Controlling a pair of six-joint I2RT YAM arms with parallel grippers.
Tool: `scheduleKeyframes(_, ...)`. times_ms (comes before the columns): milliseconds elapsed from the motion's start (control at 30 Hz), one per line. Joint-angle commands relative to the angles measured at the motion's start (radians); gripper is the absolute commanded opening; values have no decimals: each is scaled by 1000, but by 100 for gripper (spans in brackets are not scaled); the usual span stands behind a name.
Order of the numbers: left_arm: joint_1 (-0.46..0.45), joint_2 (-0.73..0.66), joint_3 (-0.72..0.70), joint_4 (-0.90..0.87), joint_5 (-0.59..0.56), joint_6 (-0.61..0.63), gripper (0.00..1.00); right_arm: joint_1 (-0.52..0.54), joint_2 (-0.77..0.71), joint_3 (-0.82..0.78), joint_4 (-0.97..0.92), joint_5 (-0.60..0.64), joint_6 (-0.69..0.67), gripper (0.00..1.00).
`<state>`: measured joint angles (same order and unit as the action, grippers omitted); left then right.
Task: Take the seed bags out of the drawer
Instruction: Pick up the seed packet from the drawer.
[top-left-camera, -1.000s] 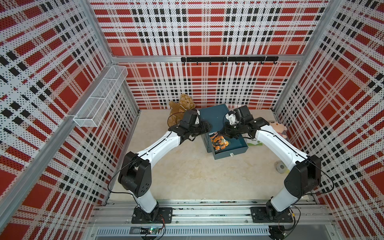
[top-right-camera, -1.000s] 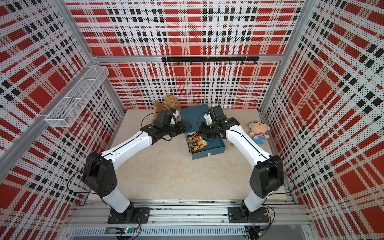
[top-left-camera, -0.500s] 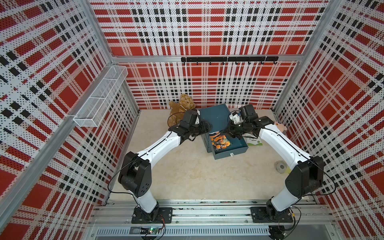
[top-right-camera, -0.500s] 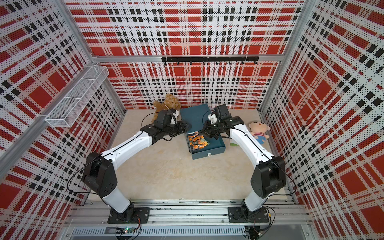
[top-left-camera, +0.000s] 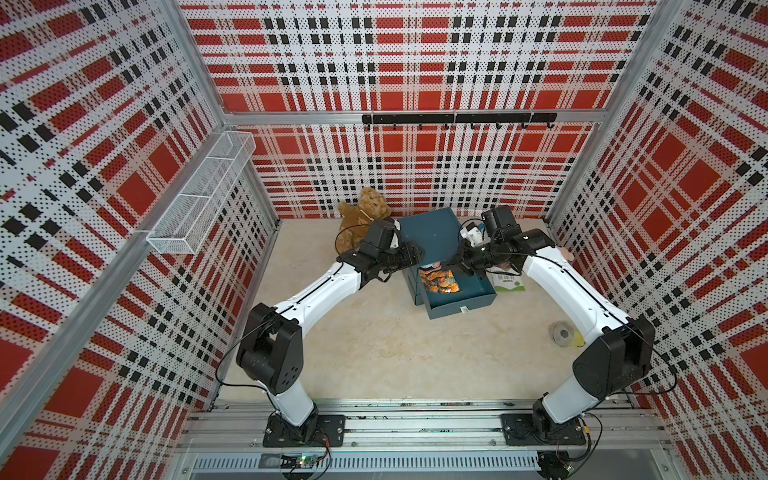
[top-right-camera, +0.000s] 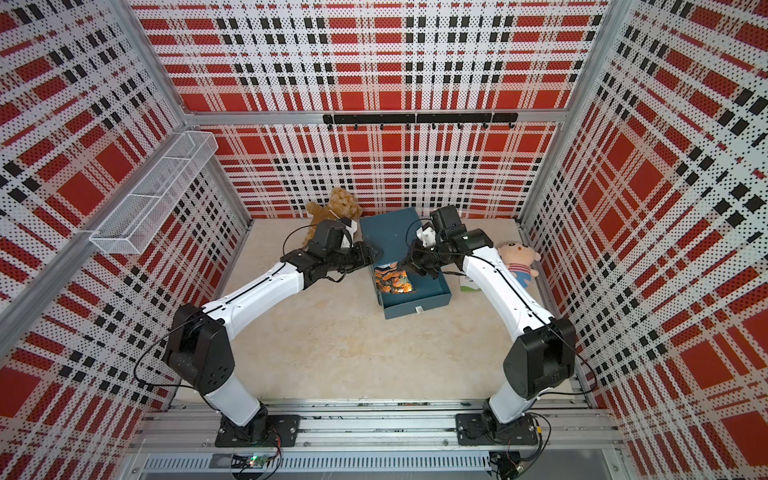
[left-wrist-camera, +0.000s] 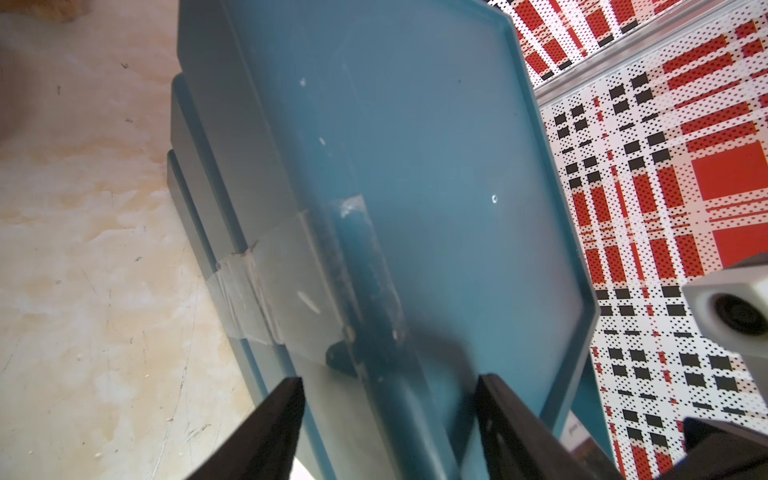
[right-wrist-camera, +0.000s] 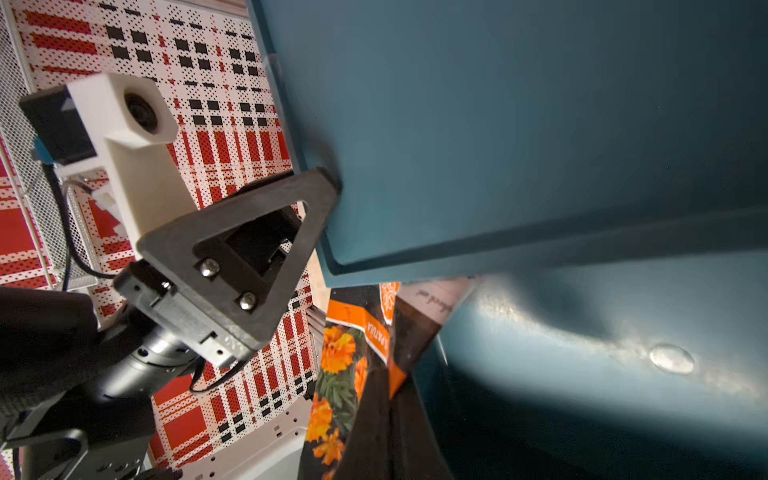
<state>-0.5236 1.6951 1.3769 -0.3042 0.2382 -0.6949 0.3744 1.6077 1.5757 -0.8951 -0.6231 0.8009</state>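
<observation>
Far across the table (top-left-camera: 374, 340), left tool (left-wrist-camera: 390, 380) presses the cabinet (left-wrist-camera: 415, 166) with jaws apart, steadying it I guess, while right tool (right-wrist-camera: 388, 415) pinches an orange seed bag (top-left-camera: 438, 282) in the drawer (top-left-camera: 461, 305).

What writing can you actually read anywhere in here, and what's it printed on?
"PATULA" (first letter unsure): orange band of the glossy marigold-photo seed packet in the open blue drawer.
Cursive on the pale packet behind it: too blurred to read.
Print on the green-and-white packet beside the drawer: too small to read.
</observation>
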Motion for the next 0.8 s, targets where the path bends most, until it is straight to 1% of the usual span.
scheduleKeyframes(0,-1,51,-36,-158,-45,21,70,-5,-57,20,-29,-23,-56,0)
scheduleKeyframes(333,0,56,-29,-160,-40,25,70,-5,-115,-5,-117,-13,-128,0)
scheduleKeyframes(567,1,57,-25,-161,-40,24,70,-4,-145,-5,-210,-8,-227,0)
scheduleKeyframes(767,0,58,-26,-159,-40,25,70,-6,-211,-52,-222,10,-240,0)
